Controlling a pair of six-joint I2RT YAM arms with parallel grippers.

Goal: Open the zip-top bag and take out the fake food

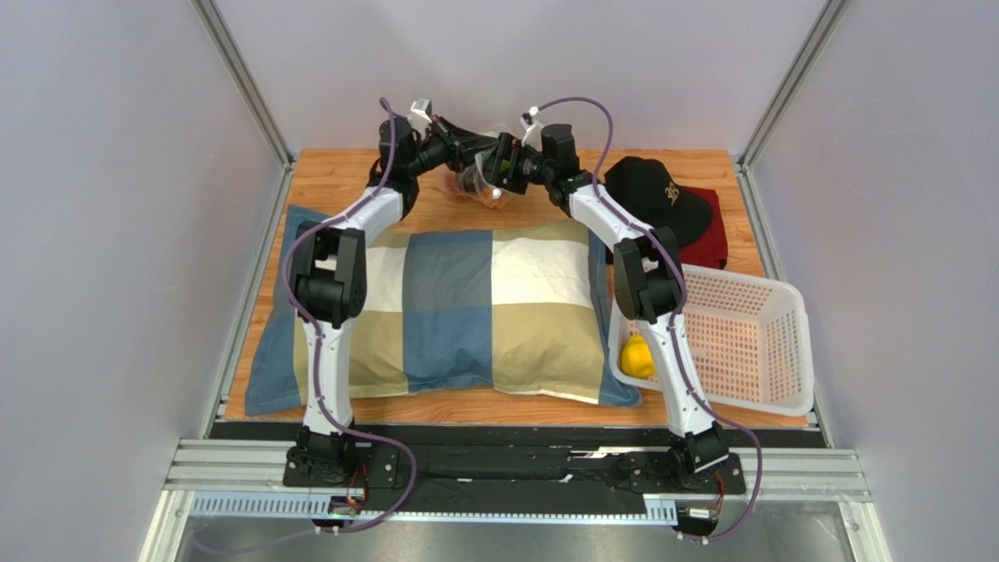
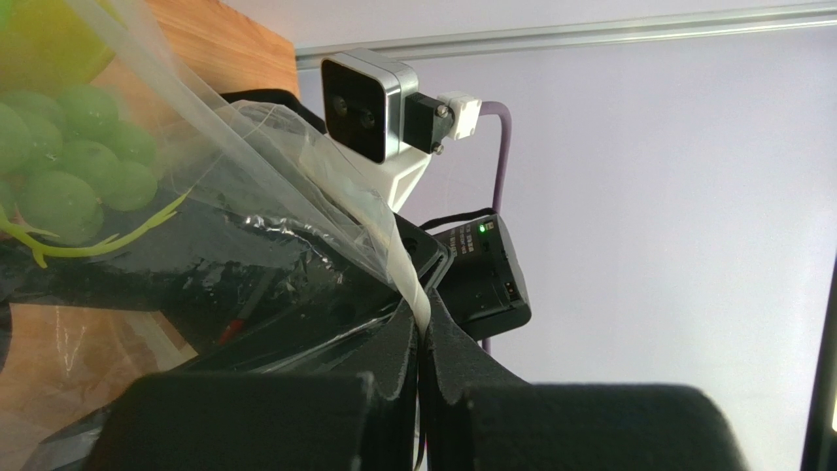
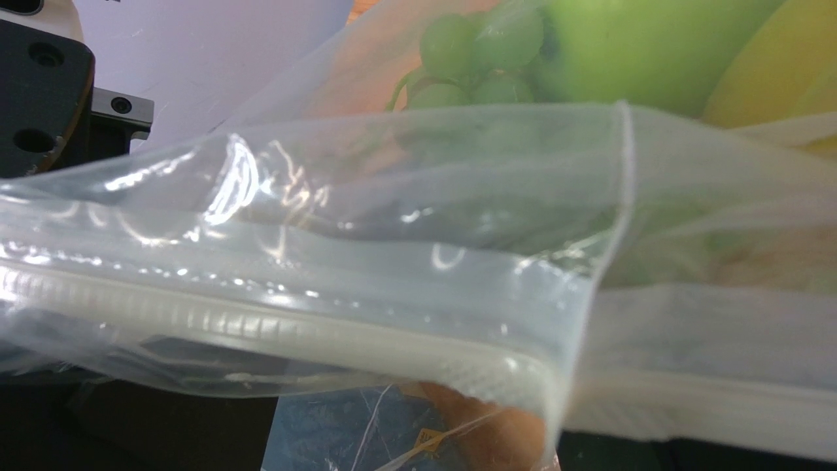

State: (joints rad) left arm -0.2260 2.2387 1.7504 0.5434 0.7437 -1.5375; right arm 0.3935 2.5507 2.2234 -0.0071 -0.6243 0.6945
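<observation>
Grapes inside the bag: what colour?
The grapes are light green, clearest in the left wrist view.

This is a robotics lab test cell and not a home: the left arm [image 1: 334, 275] and the right arm [image 1: 645, 281] are bolted to a metal rail [image 1: 809, 468] at the near edge of a wooden table [image 1: 340, 176]. Plain grey panels [image 1: 106, 234] in aluminium profiles [image 1: 240, 76] close it on three sides. A camera module [image 2: 365, 103] sits on a wrist, and the household things include a checked pillow [image 1: 469, 310], a black cap [image 1: 657, 193] and a white perforated basket [image 1: 762, 340].

Clear zip-top bag [image 3: 393, 245], green grapes [image 2: 69, 167]
</observation>
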